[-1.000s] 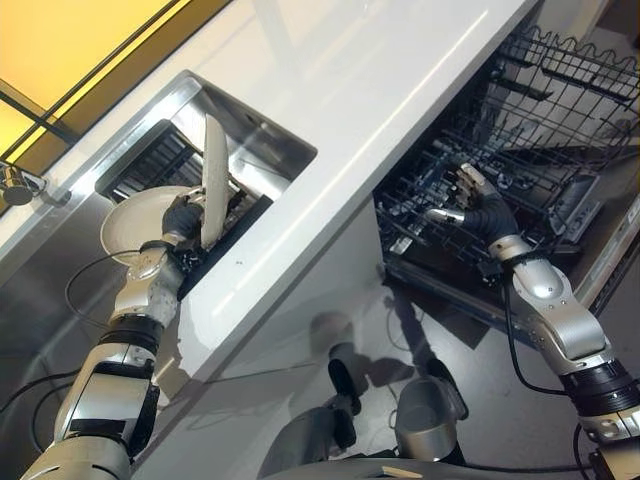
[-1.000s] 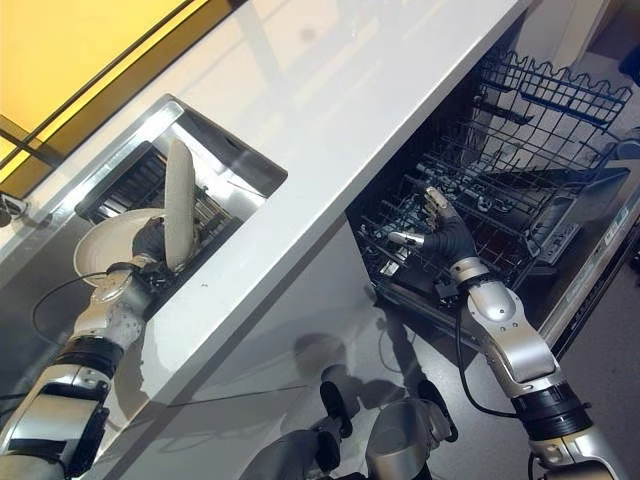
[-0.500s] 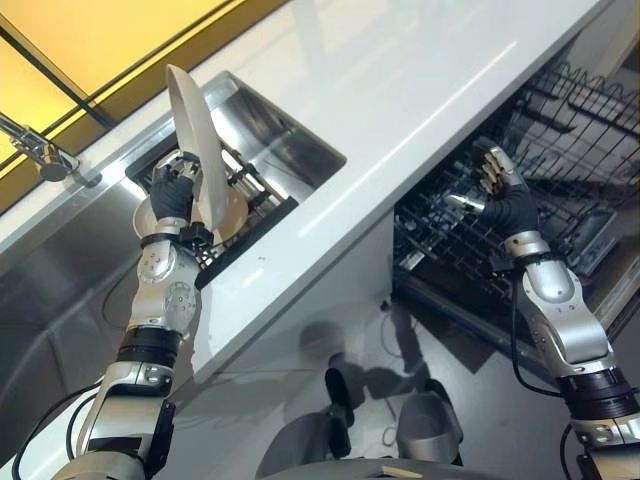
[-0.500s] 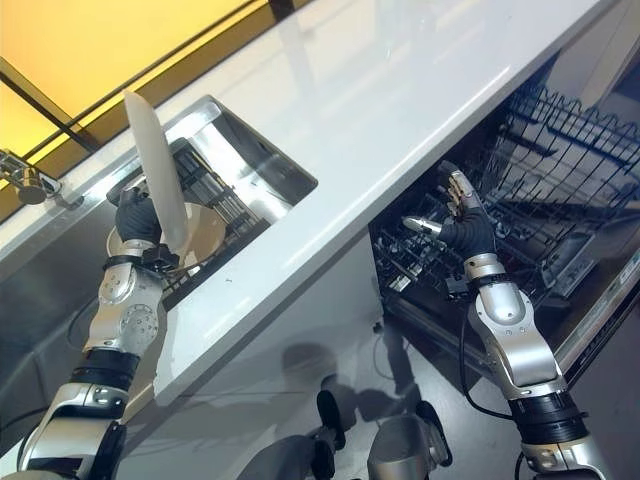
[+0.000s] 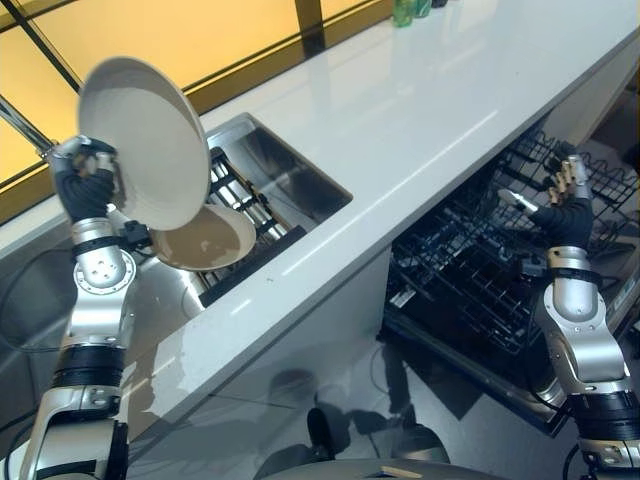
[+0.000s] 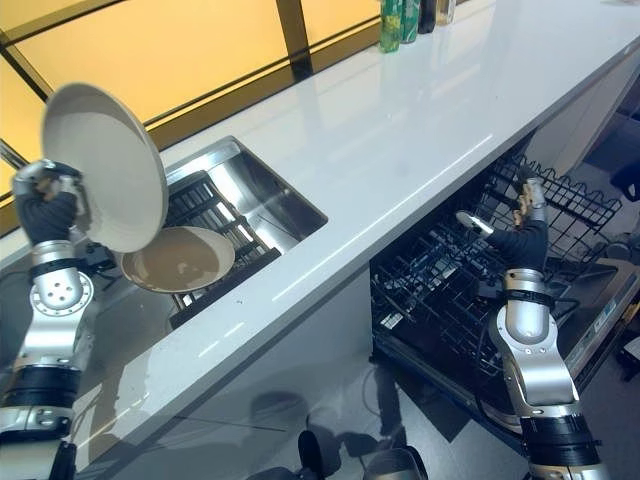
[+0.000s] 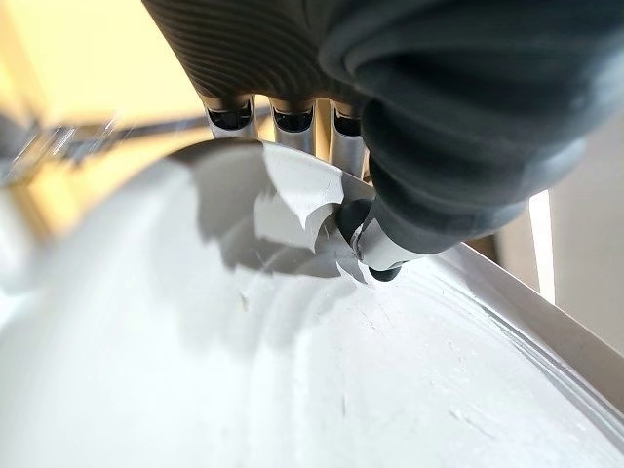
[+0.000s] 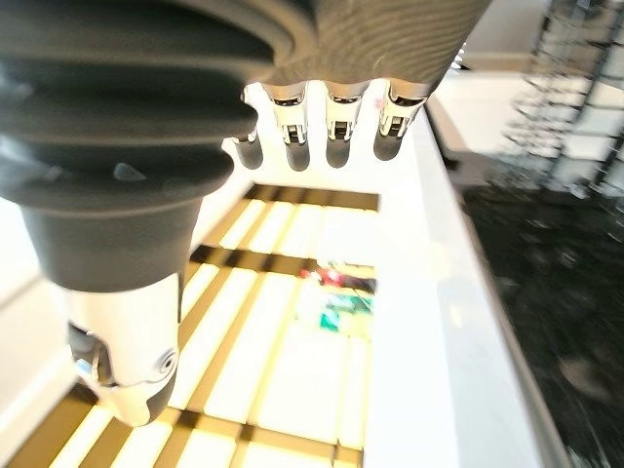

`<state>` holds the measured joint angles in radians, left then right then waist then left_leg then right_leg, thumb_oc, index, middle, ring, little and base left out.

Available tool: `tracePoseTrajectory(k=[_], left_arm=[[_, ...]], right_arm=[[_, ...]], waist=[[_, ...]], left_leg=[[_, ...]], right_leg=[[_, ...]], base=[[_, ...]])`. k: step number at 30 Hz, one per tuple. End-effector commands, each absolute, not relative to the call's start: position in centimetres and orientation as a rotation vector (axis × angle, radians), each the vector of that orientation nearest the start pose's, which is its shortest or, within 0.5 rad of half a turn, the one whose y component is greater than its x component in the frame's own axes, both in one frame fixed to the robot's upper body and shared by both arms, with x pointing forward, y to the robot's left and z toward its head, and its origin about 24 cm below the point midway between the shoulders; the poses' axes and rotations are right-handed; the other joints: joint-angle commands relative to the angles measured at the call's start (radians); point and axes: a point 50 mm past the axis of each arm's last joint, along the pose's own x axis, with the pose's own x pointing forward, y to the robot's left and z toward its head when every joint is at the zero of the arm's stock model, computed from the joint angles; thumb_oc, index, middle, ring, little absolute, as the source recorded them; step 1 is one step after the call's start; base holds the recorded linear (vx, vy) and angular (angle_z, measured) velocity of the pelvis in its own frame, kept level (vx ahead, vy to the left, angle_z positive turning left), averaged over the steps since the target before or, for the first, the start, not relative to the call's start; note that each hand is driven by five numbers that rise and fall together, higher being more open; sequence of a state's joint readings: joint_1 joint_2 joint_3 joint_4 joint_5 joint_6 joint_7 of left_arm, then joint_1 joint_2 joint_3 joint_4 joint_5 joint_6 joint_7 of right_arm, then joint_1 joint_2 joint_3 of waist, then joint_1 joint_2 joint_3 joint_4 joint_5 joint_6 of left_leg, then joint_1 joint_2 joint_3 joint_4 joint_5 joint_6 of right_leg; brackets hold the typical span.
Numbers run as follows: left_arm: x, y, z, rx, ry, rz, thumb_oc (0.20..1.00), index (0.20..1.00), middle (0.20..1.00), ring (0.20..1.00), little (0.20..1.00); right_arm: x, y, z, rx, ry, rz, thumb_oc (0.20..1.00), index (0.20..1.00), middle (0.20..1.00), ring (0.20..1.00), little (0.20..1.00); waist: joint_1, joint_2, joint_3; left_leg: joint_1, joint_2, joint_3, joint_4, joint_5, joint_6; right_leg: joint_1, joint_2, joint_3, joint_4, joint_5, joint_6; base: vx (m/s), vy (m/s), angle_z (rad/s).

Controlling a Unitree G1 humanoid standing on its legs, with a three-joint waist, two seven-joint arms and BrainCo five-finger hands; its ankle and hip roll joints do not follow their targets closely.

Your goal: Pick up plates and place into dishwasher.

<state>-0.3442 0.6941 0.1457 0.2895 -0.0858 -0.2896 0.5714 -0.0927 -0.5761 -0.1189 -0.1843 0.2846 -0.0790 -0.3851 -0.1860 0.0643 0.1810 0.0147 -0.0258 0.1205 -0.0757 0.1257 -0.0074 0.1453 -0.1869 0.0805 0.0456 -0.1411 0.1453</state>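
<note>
Here we see the long white tabletop (image 5: 400, 110) running from about 7 o'clock up to 1 o'clock. Under its right end, at about 4 o'clock, the dishwasher (image 5: 480, 290) stands open with its black wire rack (image 6: 440, 270) pulled out. The steel sink (image 5: 275, 185) is cut into the tabletop at about 9 o'clock, and a dark rack (image 6: 205, 205) sits inside it.

Our left hand (image 5: 85, 185) is up high at 10 o'clock, above the left side of the sink. It grips the rim of a big pale plate (image 5: 140, 140); in the left wrist view the thumb (image 7: 385, 258) presses on the plate's face and the fingers (image 7: 283, 122) go behind the rim. The plate is in the air, tilted, with its hollow side turned toward us.

A second plate (image 5: 205, 240) lies in the sink, just below the held one, leaning on the dark rack.

Our right hand (image 5: 565, 205) is at 3 o'clock, raised over the wire rack. Its fingers are straight and spread, and it holds nothing.

Some bottles (image 6: 400, 15) stand at the far edge of the tabletop, at 12 o'clock.
</note>
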Motion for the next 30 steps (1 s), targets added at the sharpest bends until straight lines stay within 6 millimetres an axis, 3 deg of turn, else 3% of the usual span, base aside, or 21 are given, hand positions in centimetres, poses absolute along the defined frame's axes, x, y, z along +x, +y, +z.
tracePoseTrajectory(k=[1,6,10,15,22,26,30], left_arm=[[26.4,33.2,23.1,0.678,-0.792,0.89,0.2,0.2,0.2,0.2,0.2],[25.8,32.5,24.5,0.904,-0.905,0.99,0.2,0.2,0.2,0.2,0.2],[26.1,31.3,24.9,0.944,-0.954,0.983,0.2,0.2,0.2,0.2,0.2],[27.7,28.6,25.2,0.961,-1.01,0.933,0.2,0.2,0.2,0.2,0.2],[29.5,24.1,24.6,0.92,-1.062,0.81,0.2,0.2,0.2,0.2,0.2],[30.3,21.4,24.1,0.906,-1.072,0.737,0.2,0.2,0.2,0.2,0.2],[30.8,19.9,23.5,0.866,-1.064,0.695,0.2,0.2,0.2,0.2,0.2]], right_arm=[[24.3,-24.9,20.7,-0.22,-0.71,-0.308,1.0,1.0,1.0,1.0,1.0],[24.3,-22.9,22.4,-0.184,-0.789,-0.14,1.0,1.0,1.0,1.0,1.0],[24.6,-20.6,23.7,-0.143,-0.836,-0.012,1.0,1.0,1.0,1.0,1.0],[25.9,-15.9,24.8,-0.034,-0.798,0.21,1.0,1.0,1.0,1.0,1.0],[26.7,-9.3,24.4,0.126,-0.635,0.52,1.0,1.0,1.0,1.0,1.0],[26.7,-6.3,24.0,0.164,-0.572,0.627,1.0,1.0,1.0,1.0,1.0],[26.6,-4.6,23.9,0.181,-0.552,0.67,1.0,1.0,1.0,1.0,1.0]], waist=[[0.041,-0.036,-0.087],[0.064,-0.052,-0.118],[0.083,-0.062,-0.134],[0.115,-0.074,-0.158],[0.154,-0.09,-0.177],[0.171,-0.097,-0.183],[0.178,-0.099,-0.188]], left_leg=[[0.058,0.055,-0.004,0.11,-0.199,-0.057],[0.069,0.069,-0.012,0.068,-0.18,-0.066],[0.073,0.078,-0.02,0.053,-0.17,-0.073],[0.071,0.081,-0.042,0.051,-0.164,-0.081],[0.067,0.083,-0.064,0.061,-0.165,-0.084],[0.066,0.083,-0.075,0.06,-0.162,-0.084],[0.071,0.082,-0.083,0.053,-0.161,-0.083]], right_leg=[[-0.143,-0.025,-0.014,-0.03,0.165,0.025],[-0.125,-0.012,-0.043,-0.056,0.173,0.024],[-0.117,-0.005,-0.062,-0.065,0.176,0.021],[-0.099,0.005,-0.087,-0.075,0.175,0.015],[-0.083,0.012,-0.111,-0.082,0.174,0.01],[-0.079,0.016,-0.121,-0.083,0.174,0.007],[-0.072,0.02,-0.122,-0.09,0.175,0.007]], base=[[-0.08,-0.101,0.0],[-0.09,-0.119,0.07],[-0.08,-0.099,0.09],[-0.06,-0.074,0.09],[-0.03,-0.046,0.1],[-0.02,-0.039,0.06],[0.0,-0.02,0.06]])
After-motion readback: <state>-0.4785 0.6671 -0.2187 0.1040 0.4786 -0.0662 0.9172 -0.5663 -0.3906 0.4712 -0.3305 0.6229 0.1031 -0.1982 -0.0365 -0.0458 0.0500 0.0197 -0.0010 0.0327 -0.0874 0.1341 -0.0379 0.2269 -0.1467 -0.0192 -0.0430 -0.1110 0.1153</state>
